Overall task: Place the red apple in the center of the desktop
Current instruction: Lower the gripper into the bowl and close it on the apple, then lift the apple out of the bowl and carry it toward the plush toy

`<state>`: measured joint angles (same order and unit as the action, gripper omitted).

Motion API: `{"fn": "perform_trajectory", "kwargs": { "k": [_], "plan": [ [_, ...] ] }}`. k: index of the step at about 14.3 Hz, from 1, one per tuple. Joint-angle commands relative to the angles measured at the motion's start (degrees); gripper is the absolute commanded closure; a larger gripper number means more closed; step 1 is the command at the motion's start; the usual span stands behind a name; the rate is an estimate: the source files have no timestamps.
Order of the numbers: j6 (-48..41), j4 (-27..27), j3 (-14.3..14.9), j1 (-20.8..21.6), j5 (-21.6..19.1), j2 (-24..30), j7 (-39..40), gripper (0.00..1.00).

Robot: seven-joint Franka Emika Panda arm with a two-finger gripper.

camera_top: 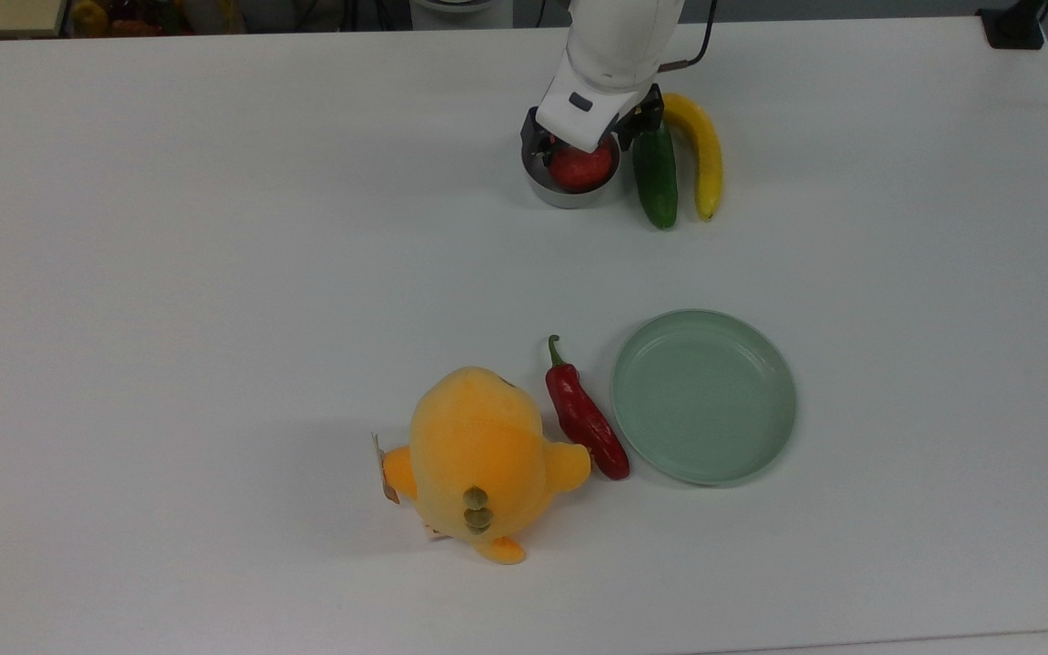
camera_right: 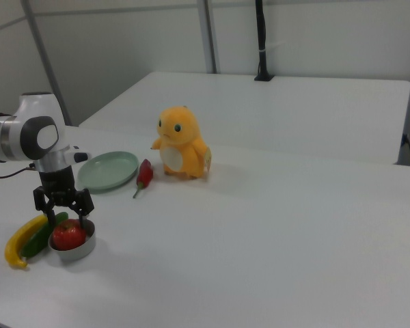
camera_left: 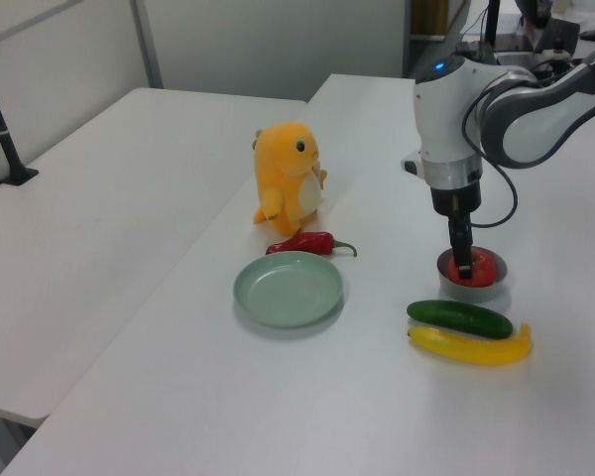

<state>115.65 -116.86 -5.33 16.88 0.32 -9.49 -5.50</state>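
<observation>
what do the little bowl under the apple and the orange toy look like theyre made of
The small bowl looks like metal, maybe brushed steel: dull grey with a thin rim, though grey plastic is possible. The orange toy looks like plush fabric: fuzzy matte surface, soft rounded shape, and a paper tag at its side.

Arm shell (camera_left: pixel 446 119): you see smooth, rounded white casings, glossy, with a grey band where two segments meet.
Joint cap (camera_right: pixel 42 137): a dark grey round disc sits in the white housing.
Indicator (camera_left: pixel 438 68): a small blue light glows on top of the white segment.
Cable (camera_left: pixel 506 188): a thin black cable loops beside the wrist.
Wrist (camera_left: pixel 454 174): a silver-grey ring sits below the white shell.
Hand (camera_right: pixel 63 215): you see a black body with two slim black fingers (camera_right: pixel 85 220).
Hand housing (camera_top: pixel 583 114): a white block carries a small dark rectangular mark.
</observation>
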Motion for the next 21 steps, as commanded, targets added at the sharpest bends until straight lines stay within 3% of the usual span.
{"fn": "perform_trajectory", "kwargs": {
  "k": [1, 4, 9, 14, 18, 21],
  "plan": [
    [1.2, 0.1, -0.2, 0.5, 0.5, -0.4, -0.7, 0.12],
    [1.3, 0.1, -0.6, 0.4, 1.6, -0.4, -0.7, 0.75],
    [1.1, 0.4, -0.6, 0.2, 1.7, 0.8, -0.7, 0.77],
    [-1.6, 2.8, -0.6, -3.0, 1.7, 7.1, 0.7, 0.76],
    [-1.2, 8.1, 0.0, -6.6, 1.2, 4.8, 0.6, 0.76],
    [2.0, 9.0, 0.6, -10.0, -1.3, 3.1, 0.0, 0.76]
  ]
}}
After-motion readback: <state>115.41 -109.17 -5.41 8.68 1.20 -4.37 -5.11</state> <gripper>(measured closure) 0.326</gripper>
